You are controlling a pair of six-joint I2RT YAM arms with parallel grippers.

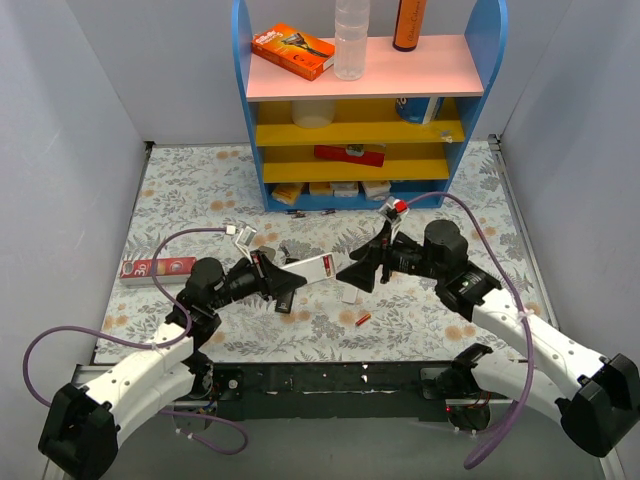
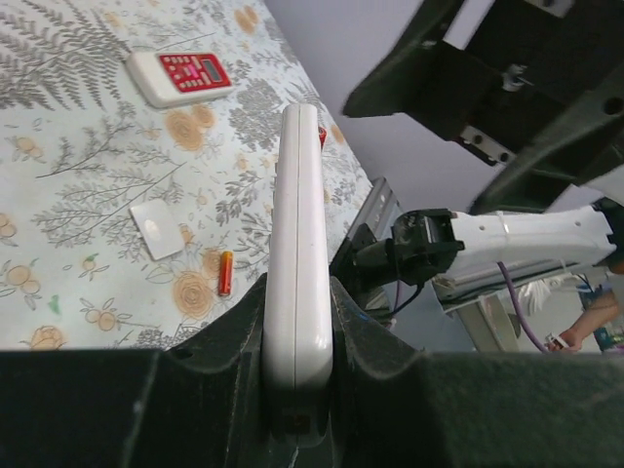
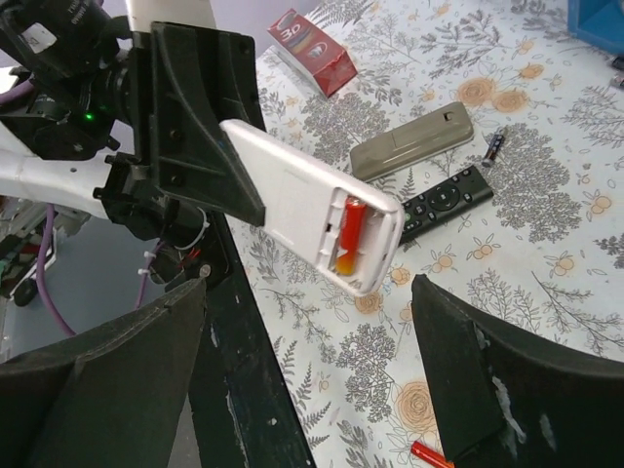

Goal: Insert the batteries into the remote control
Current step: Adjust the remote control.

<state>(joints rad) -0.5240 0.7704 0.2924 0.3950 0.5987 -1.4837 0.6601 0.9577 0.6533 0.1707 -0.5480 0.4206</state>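
My left gripper (image 1: 285,283) (image 2: 297,297) is shut on one end of the white remote control (image 1: 318,268) (image 2: 295,234), holding it up off the table. Its battery bay faces the right wrist camera uncovered, with one red-orange battery (image 3: 349,232) lying in it. My right gripper (image 1: 362,272) (image 3: 310,292) stands open just off the remote's free end, nothing between its fingers. Another red-orange battery (image 1: 363,320) (image 2: 224,272) (image 3: 429,454) lies on the mat below. A dark battery (image 3: 494,146) lies near the grey remote.
A small white cover plate (image 2: 158,229) (image 1: 350,296) lies on the mat. A grey remote (image 3: 411,139), a black remote (image 3: 444,202) and a white remote with red buttons (image 2: 180,75) lie around. A red box (image 1: 157,268) sits left, the blue shelf (image 1: 360,110) behind.
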